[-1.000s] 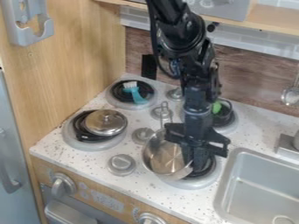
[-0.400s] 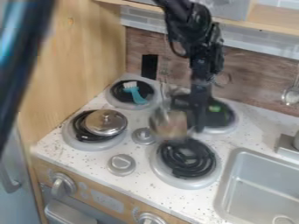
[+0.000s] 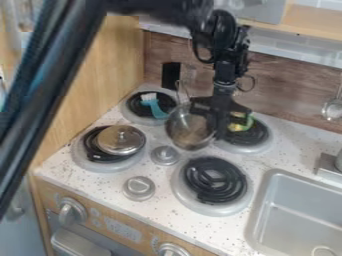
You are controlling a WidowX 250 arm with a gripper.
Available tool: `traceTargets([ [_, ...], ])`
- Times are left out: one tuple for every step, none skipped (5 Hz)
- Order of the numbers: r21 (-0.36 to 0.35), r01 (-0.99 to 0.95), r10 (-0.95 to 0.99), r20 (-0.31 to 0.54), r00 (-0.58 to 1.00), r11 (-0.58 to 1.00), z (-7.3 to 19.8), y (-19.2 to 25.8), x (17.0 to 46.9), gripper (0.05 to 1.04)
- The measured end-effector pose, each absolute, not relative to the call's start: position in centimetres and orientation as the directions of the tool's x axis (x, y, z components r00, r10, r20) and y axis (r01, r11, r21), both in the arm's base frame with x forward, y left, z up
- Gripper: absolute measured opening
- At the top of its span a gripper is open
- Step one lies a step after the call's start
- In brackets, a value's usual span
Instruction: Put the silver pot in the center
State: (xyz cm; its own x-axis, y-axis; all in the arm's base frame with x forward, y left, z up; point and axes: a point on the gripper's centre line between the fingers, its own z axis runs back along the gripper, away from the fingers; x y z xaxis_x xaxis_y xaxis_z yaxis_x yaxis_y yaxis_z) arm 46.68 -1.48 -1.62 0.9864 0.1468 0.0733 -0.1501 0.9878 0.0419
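My gripper points down at the right edge of the silver pot, shut on its rim. The pot is around the middle of the stove, between the two back burners and behind the round knob at the centre. It leans a little, its open top partly toward the camera and its thin handle pointing up toward the back wall. Whether its bottom touches the stove top I cannot tell.
A metal lid sits on the front left burner, a blue brush on the back left one. Something green and yellow lies on the back right burner. The sink is at the right.
The silver pot has moved with my gripper from the front right burner back and slightly left, uncovering that burner. A dark arm part now crosses the left side.
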Motion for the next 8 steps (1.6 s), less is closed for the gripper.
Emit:
traceTargets([
  [0.088,-0.15,0.147,0.038,0.988,0.985,-2.7,-0.9,47.4,0.069],
  [0.098,-0.147,0.147,-0.001,0.989,0.984,-3.9,-0.8,47.7,0.069],
  [0.098,-0.149,0.152,-0.032,0.988,0.984,-4.7,-0.9,48.0,0.069],
  [0.09,-0.155,0.16,-0.043,0.986,0.984,-4.7,-1.1,48.0,0.095],
  [0.08,-0.17,0.174,-0.054,0.983,0.982,-5.6,-1.3,47.6,0.272],
  [0.083,-0.188,0.192,-0.046,0.98,0.979,-5.5,-0.7,46.7,0.534],
  [0.054,-0.197,0.196,0.028,0.98,0.979,-3.1,-0.7,45.9,0.841],
  [0.023,-0.168,0.166,0.09,0.982,0.985,0.1,-1.0,44.7,1.024],
])
